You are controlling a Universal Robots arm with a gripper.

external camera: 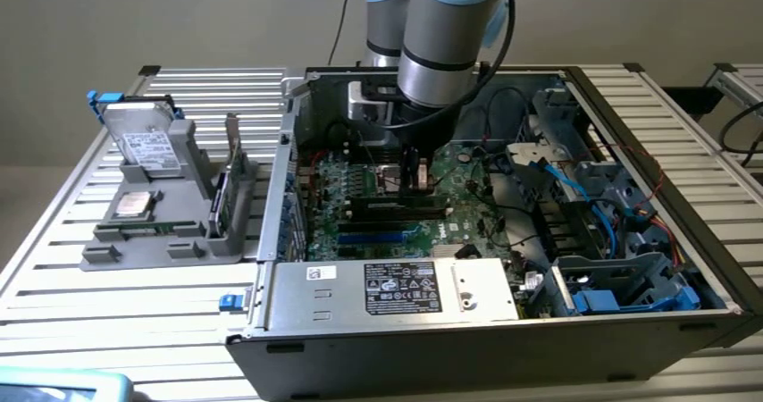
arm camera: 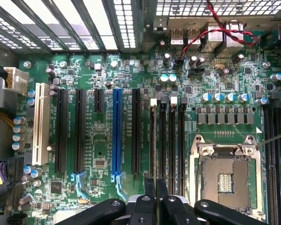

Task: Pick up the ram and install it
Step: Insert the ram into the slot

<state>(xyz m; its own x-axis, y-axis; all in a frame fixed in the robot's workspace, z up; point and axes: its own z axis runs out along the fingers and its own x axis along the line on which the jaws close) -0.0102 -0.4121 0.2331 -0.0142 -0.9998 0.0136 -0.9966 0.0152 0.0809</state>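
The arm (external camera: 441, 36) reaches down from the top centre of the exterior view into an open computer case (external camera: 477, 348) lying on its side on a slatted metal table (external camera: 120, 313). Its gripper (external camera: 415, 180) hangs inside the case, just above the green motherboard (external camera: 459, 174), at one end of the black memory slots (external camera: 388, 207).

In the wrist view the two black fingers (arm camera: 150, 192) are drawn nearly together with only a thin seam between them, and they line up with the first pair of the four parallel memory slots. Whether the ram is pinched in that seam cannot be told, and no slot can be read as filled. On one side of these slots lie the long black expansion slots, a blue slot (arm camera: 116, 131) and a white one (arm camera: 41, 124). On the other side sits the open CPU socket (arm camera: 227, 176) in its metal frame. A twisted red and black wire (arm camera: 215, 33) loops near the rear ports.

At the exterior view's left, well apart from the case, a grey fixture (external camera: 125, 250) carries a hard drive (external camera: 149, 143). A thin dark board (external camera: 229, 174) stands on edge in it. Whether that board is the ram cannot be told. A labelled power supply (external camera: 394, 288) fills the near side of the case.
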